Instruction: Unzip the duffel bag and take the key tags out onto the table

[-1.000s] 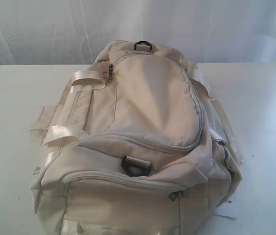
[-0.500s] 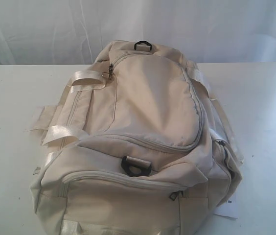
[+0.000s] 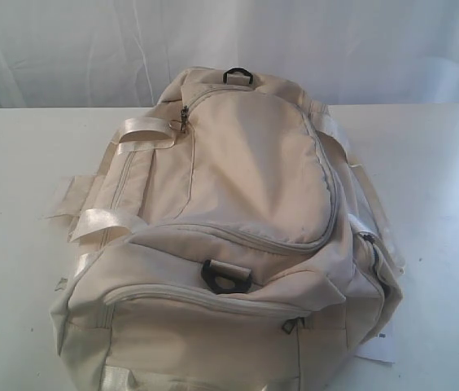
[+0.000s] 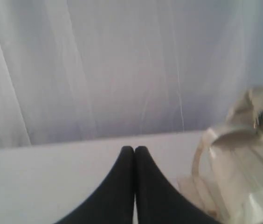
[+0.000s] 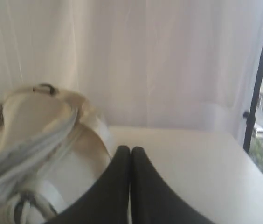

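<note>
The cream-beige duffel bag (image 3: 238, 236) lies zipped shut in the middle of the white table (image 3: 18, 187). Its grey zipper pull (image 3: 185, 119) hangs at the far left of the top flap. Black D-rings show at the far end (image 3: 238, 76) and near end (image 3: 226, 276). The key tags are hidden. Neither gripper appears in the exterior view. My left gripper (image 4: 134, 150) is shut on nothing above the table, with the duffel bag (image 4: 248, 154) beside it. My right gripper (image 5: 130, 150) is also shut and empty, next to the duffel bag (image 5: 33, 135).
Pale webbing straps (image 3: 111, 175) spill onto the table left of the bag. A white paper tag (image 3: 376, 346) sticks out at its near right corner. A white curtain (image 3: 91, 49) hangs behind the table. A window frame (image 5: 262, 74) stands past the table's right end.
</note>
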Controlling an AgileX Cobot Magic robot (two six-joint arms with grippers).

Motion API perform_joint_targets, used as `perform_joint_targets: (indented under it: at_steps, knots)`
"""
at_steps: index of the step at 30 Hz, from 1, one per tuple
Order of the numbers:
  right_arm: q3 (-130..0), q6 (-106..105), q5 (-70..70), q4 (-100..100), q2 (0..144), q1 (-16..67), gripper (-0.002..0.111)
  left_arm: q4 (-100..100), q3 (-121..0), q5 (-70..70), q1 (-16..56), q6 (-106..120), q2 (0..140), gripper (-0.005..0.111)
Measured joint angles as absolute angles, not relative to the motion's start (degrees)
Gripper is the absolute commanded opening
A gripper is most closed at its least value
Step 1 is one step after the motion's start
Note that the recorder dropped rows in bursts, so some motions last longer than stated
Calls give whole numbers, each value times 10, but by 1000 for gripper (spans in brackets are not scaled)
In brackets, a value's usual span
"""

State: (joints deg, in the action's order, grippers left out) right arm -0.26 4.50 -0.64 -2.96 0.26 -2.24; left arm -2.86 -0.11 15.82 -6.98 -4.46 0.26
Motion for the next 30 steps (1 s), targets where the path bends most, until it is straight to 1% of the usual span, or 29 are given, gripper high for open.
perform_joint_targets:
  at_steps: [1, 3, 8, 12, 14, 17, 20, 23, 26, 28, 30]
  knots:
    - [-3, 45, -46, -30, 3, -22, 0, -29, -1, 205, -70, -45, 2, 0]
    - [-3, 45, -74, -31, 3, -22, 0, -29, -1, 257, -70, -43, 2, 0]
    - [-3, 45, -85, -31, 3, -22, 0, -29, -1, 356, -70, -78, 1, 0]
    - [-3, 57, -87, -24, 3, -22, 0, -29, -1, 392, -70, -131, 1, 0]
    - [-3, 86, -87, -7, 3, -22, 0, -29, -1, 383, -70, -155, 1, 0]
    - [-3, 137, -77, 39, 3, -22, 0, -37, -33, 319, -70, -190, 6, 0]
    - [-4, 156, -32, 60, 3, -22, 0, -74, -97, 230, -70, -203, 40, 0]
    - [-33, 160, 4, 66, 28, -22, 0, -120, -181, 119, -70, -231, 105, 0]
    - [-88, 162, 50, 67, 84, -22, 0, -135, -271, 0, -65, -241, 188, 0]
    - [-125, 158, 84, 68, 121, -22, 0, -128, -327, -78, -50, -204, 240, 0]
    - [-170, 143, 132, 71, 169, -22, 0, -74, -382, -175, -25, -108, 298, 0]
